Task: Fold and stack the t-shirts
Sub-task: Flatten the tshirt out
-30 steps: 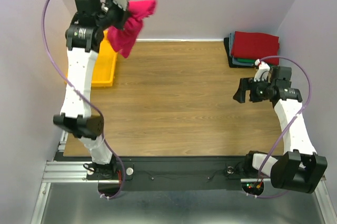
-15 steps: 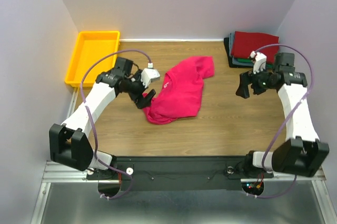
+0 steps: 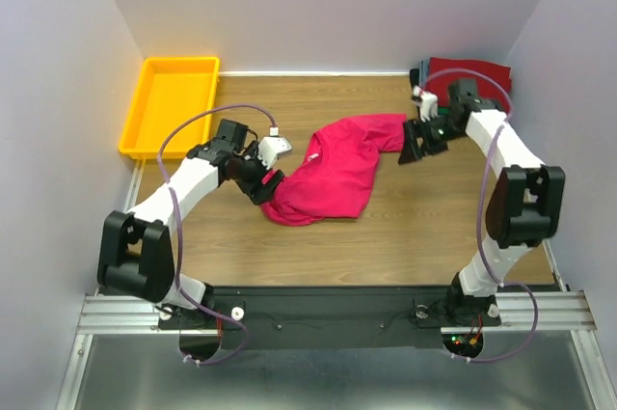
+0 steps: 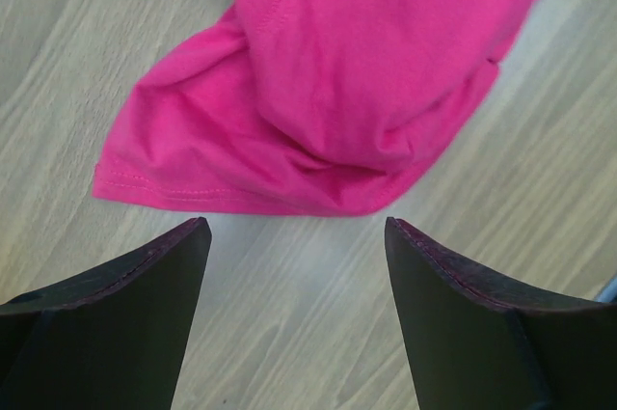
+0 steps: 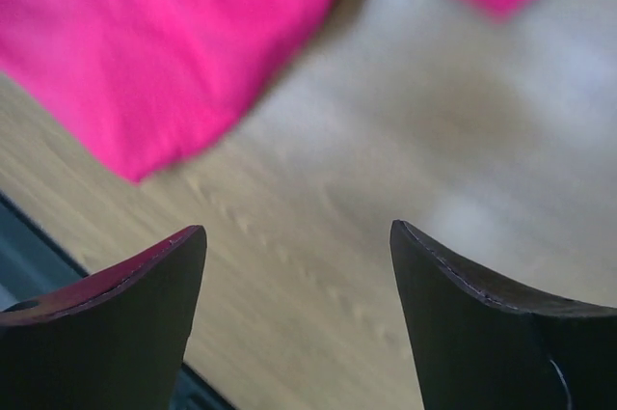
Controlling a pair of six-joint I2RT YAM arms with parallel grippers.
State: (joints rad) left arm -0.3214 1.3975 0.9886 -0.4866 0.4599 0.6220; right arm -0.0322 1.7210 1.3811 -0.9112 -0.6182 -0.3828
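Observation:
A crumpled crimson t-shirt [image 3: 333, 171] lies spread on the wooden table's middle. My left gripper [image 3: 265, 183] stands open at the shirt's lower-left corner; in the left wrist view that bunched corner [image 4: 318, 101] lies just beyond my gripper [image 4: 297, 227], bare wood between the fingers. My right gripper [image 3: 415, 145] is open beside the shirt's upper-right end; the right wrist view, blurred, shows pink cloth [image 5: 174, 43] ahead of the open gripper [image 5: 297, 229]. A stack of folded t-shirts [image 3: 472, 77], dark red on top, sits at the back right, partly hidden by the right arm.
A yellow plastic tray [image 3: 172, 106] stands at the back left corner of the table [image 3: 405, 236]. Purple walls close in on three sides. The arms' black base rail [image 3: 318, 314] runs along the near edge.
The left arm swung the crimson shirt down from the air, dropped it on the table and opened. The right arm has reached left to the shirt's upper-right end.

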